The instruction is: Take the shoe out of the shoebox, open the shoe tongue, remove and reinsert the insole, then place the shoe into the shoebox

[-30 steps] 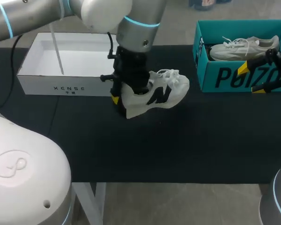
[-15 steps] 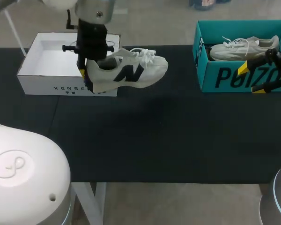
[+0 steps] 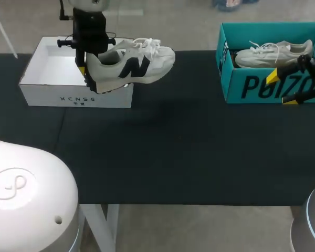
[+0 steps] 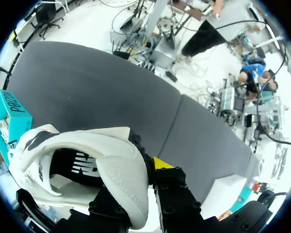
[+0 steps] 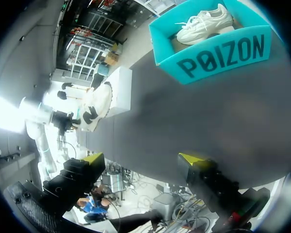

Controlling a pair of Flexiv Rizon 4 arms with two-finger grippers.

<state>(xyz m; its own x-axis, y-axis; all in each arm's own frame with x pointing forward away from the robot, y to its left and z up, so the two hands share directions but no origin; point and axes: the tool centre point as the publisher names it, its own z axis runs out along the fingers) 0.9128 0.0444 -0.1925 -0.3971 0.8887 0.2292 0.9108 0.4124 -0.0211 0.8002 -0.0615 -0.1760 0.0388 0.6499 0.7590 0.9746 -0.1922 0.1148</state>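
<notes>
A white sneaker [image 3: 131, 63] with a black side mark hangs in the air over the right end of the white shoebox [image 3: 52, 97]. My left gripper [image 3: 86, 73] is shut on its heel, toe pointing right. In the left wrist view the heel collar of the sneaker [image 4: 87, 155] sits pinched in the left gripper [image 4: 136, 187], and one yellow tip shows beside it. My right gripper [image 3: 281, 88] stands open at the table's right edge, in front of the teal box [image 3: 252, 86]. In the right wrist view the right gripper [image 5: 141, 160] has nothing in it; the sneaker [image 5: 97, 104] shows far off.
The teal box [image 5: 218, 53] at the back right holds a second pale shoe [image 3: 273, 52]. The white shoebox [image 5: 119, 90] stands at the back left, open on top. Dark table surface [image 3: 173, 152] spreads between and in front of the boxes.
My left arm has lifted the sneaker and carried it left and back, from in the air beside the white shoebox to above its right end. The right arm has stayed put.
</notes>
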